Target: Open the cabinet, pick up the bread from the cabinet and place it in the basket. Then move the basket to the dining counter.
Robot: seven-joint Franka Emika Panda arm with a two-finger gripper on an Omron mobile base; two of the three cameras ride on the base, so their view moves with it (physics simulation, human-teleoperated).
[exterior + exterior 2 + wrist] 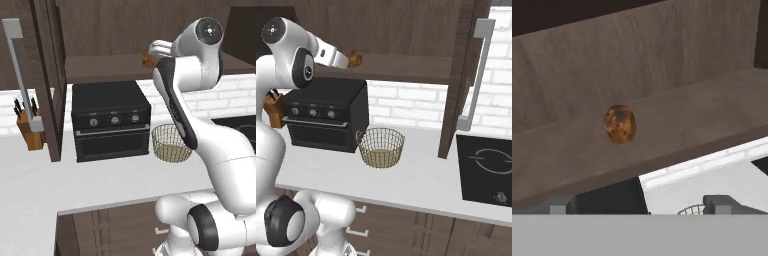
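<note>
**At the open cabinet, reaching for the bread**

Inside the cabinet (406,30), whose doors stood swung wide on both sides, I judged myself at the second step: the opening was done and the picking not yet. The cabinet's shelf ran broad and bare from left to right, with its back wall close behind, so there was room to come in from the front but little room to overshoot. The shelf's front edge lay below my line of approach, and I would have had to stay above it. The right door (463,75) with its silver handle (478,75) hung well off to the right, out of my way.

Below the shelf stood the black oven (111,120) on the white worktop (40,180), and just to its right the basket (380,146), open-topped and waiting.

My gripper (639,204) was spread wide and held nothing, its fingertips (722,204) set well apart. The bread (620,123) sat on the shelf straight ahead of them, near but not yet between them. The next move, as I judged it, called for a short advance until the tips straddled the bread, then a closing.
</note>
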